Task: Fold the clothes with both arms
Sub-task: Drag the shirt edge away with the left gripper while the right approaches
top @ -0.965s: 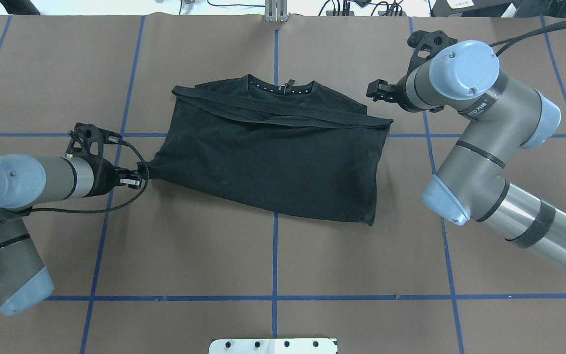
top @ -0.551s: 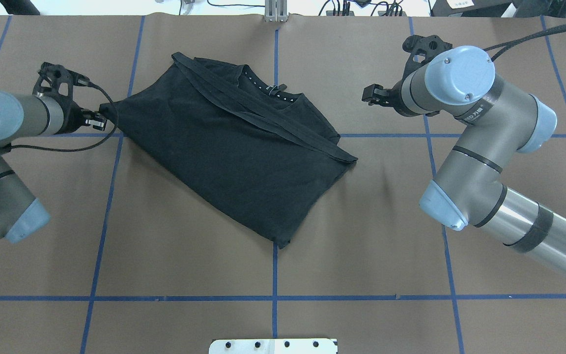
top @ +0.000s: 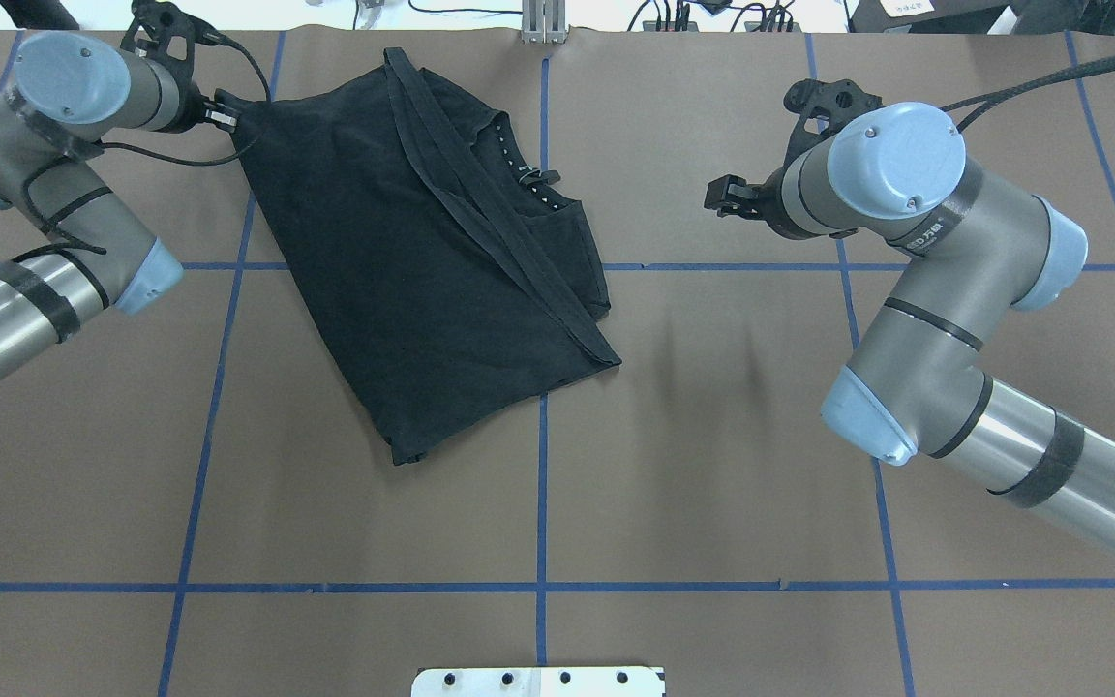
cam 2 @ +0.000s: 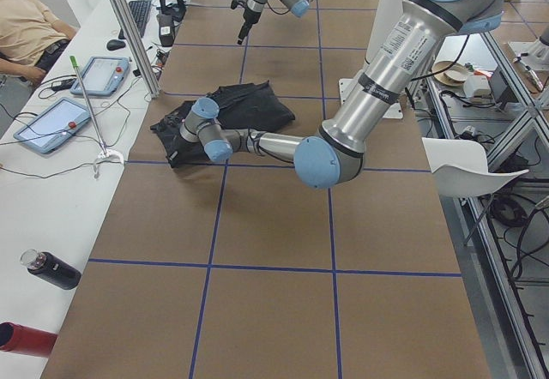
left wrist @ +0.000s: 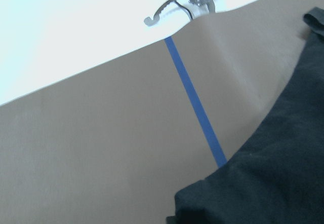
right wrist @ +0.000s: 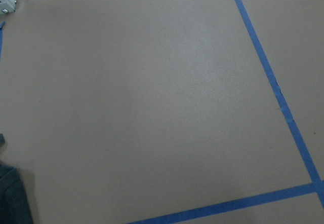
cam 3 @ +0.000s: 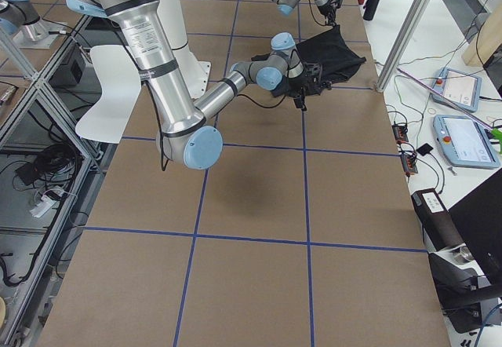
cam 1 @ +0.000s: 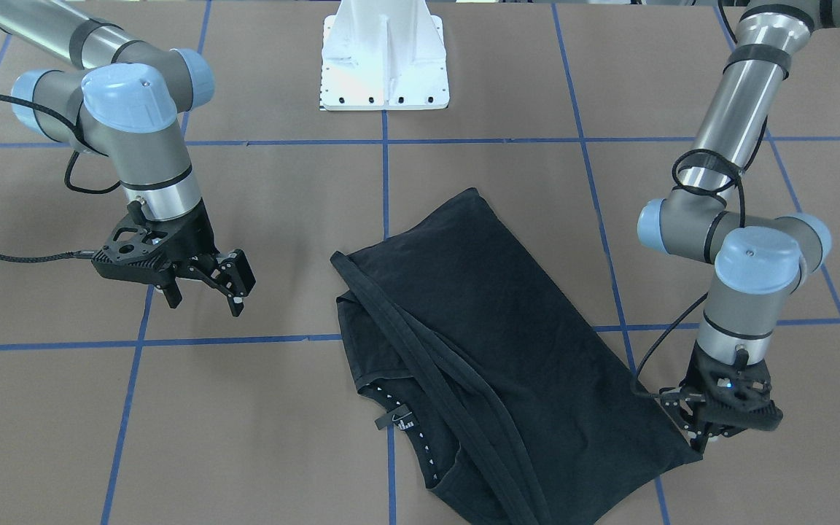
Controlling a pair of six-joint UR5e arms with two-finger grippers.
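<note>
Seen from overhead, the folded black T-shirt lies on the brown counter. It slants from 11 o'clock to the middle. The left end effector, at 10 o'clock, is clenched on its corner. The right end effector, at 2 o'clock, is spread apart and holds nothing.

The shirt is plain black, with small white dots along its collar. The table is brown, gridded with blue lines. The left arm and right arm are silver-grey with light blue caps and black bands. The left gripper and right gripper are black. At six o'clock overhead, the base is white with dark dots.
</note>
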